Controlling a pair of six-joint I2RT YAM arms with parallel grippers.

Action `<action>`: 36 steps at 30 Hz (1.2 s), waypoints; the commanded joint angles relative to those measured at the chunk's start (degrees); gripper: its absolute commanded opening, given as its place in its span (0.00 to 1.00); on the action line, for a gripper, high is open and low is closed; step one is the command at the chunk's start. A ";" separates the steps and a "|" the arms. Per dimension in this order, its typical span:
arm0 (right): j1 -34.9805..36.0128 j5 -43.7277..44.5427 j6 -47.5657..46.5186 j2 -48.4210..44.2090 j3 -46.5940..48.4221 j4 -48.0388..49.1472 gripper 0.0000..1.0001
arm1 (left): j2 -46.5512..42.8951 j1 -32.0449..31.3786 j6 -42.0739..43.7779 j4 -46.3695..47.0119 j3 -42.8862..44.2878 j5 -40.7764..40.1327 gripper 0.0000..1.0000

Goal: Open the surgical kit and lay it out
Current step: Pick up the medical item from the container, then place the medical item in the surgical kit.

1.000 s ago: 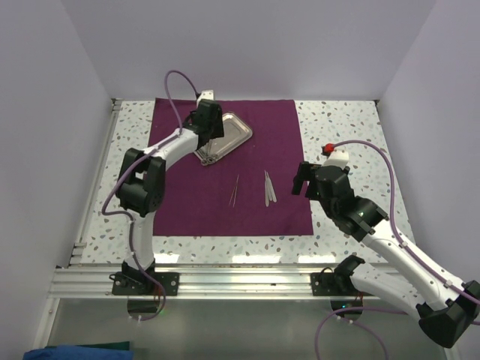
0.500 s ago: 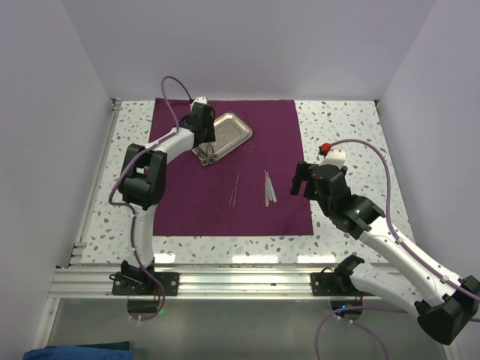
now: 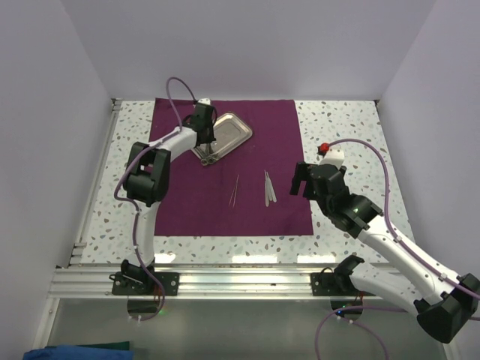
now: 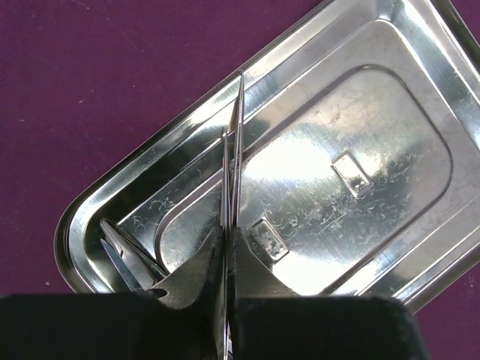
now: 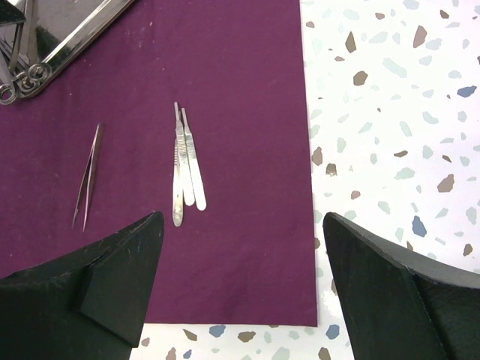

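Observation:
The dark purple cloth (image 3: 225, 176) lies spread flat on the table. On its far left part sits the steel tray (image 3: 231, 129), whose rim (image 4: 420, 45) fills the left wrist view. My left gripper (image 3: 203, 139) reaches into the tray's near-left end and is shut (image 4: 227, 234) on a thin silver instrument (image 4: 234, 150) that runs out over the tray rim. More instruments (image 4: 124, 255) lie in that corner, and their ring handles (image 5: 19, 81) show past the rim. Tweezers (image 5: 88, 176) and flat silver handles (image 5: 186, 165) lie mid-cloth. My right gripper (image 5: 241, 221) hovers open above the cloth's right edge.
The speckled white table (image 3: 352, 127) shows around the cloth. White walls close in the far and both side edges. An aluminium rail (image 3: 225, 281) carrying the arm bases runs along the near edge.
My left gripper has come down at the tray's near-left end and closed on the thin instrument. My right arm has barely moved and stays open.

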 commanded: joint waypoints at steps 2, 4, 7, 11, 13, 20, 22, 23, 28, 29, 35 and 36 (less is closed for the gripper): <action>-0.12 1.11 0.50 0.11 0.10 1.60 0.91 | 1.90 0.81 0.53 -3.18 1.73 0.54 0.03; -0.21 1.11 0.50 0.02 0.02 1.60 0.91 | 1.99 0.90 0.53 -3.18 1.73 0.89 0.00; -0.21 1.11 0.50 -0.07 0.02 1.68 0.91 | 1.99 0.90 0.53 -3.01 1.73 1.06 0.00; -0.21 1.11 0.50 0.02 0.02 1.69 0.91 | 0.32 0.81 0.53 -1.78 0.60 1.41 0.00; -0.21 1.02 0.41 0.02 0.02 1.60 0.91 | -1.26 0.90 0.53 -1.07 0.33 1.33 0.00; -0.21 0.93 0.50 -0.07 0.02 1.77 0.91 | -7.67 0.73 0.53 0.60 -1.08 1.50 0.00; -0.21 0.76 0.41 0.02 -0.07 1.86 0.91 | -10.39 0.73 0.53 1.30 -2.04 1.50 0.00; -0.12 0.76 0.41 0.02 0.01 1.95 0.91 | -11.27 0.55 0.53 1.56 -3.09 1.50 0.00; -0.21 0.58 0.50 0.11 -0.07 2.04 0.91 | -17.78 -0.50 0.71 2.18 -5.91 1.06 0.00; -0.21 0.41 0.50 0.11 -0.07 2.04 0.91 | -18.57 -1.20 0.53 2.09 -6.96 0.80 0.00; -0.21 0.23 0.58 0.20 -0.16 2.30 0.91 | -25.59 -8.14 -2.54 6.21 -17.24 -1.39 0.00; -0.12 0.06 0.58 0.20 -0.25 2.56 0.91 | -26.13 -9.37 -3.33 6.74 -18.73 -2.18 0.00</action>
